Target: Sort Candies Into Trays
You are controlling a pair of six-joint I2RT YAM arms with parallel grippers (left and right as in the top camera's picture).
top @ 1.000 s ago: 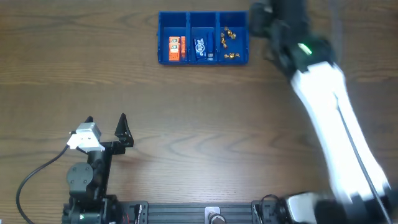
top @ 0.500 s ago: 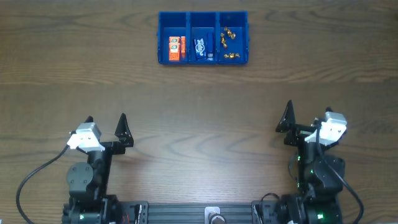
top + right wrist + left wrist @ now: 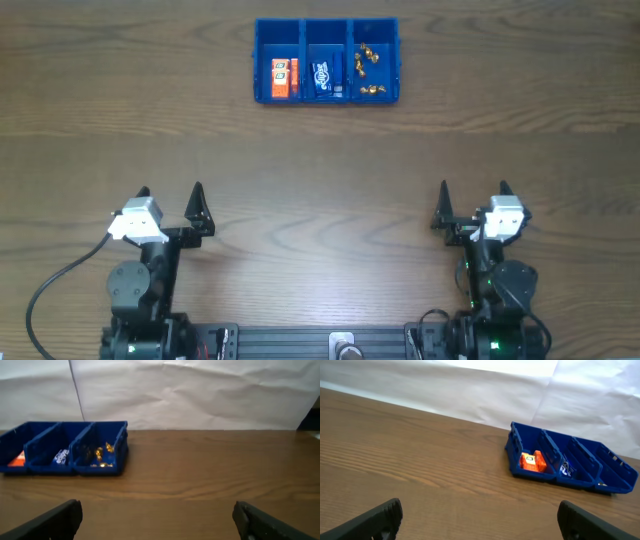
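Left gripper (image 3: 170,190) and right gripper (image 3: 472,188) sit wide open, empty, lower frame. Candies (image 3: 322,75) lie sorted in tray (image 3: 258,60), upper centre; task appears complete, no pick needed.

The left arm (image 3: 150,268) sits folded back over its base at the near edge of the bench (image 3: 320,150), toward the near left corner. The left gripper (image 3: 170,192) points at the far edge, both fingers spread wide with nothing between them. The right arm (image 3: 492,275) is folded the same way toward the near right corner. The right gripper (image 3: 472,190) likewise gapes wide and empty, aimed at the far edge.
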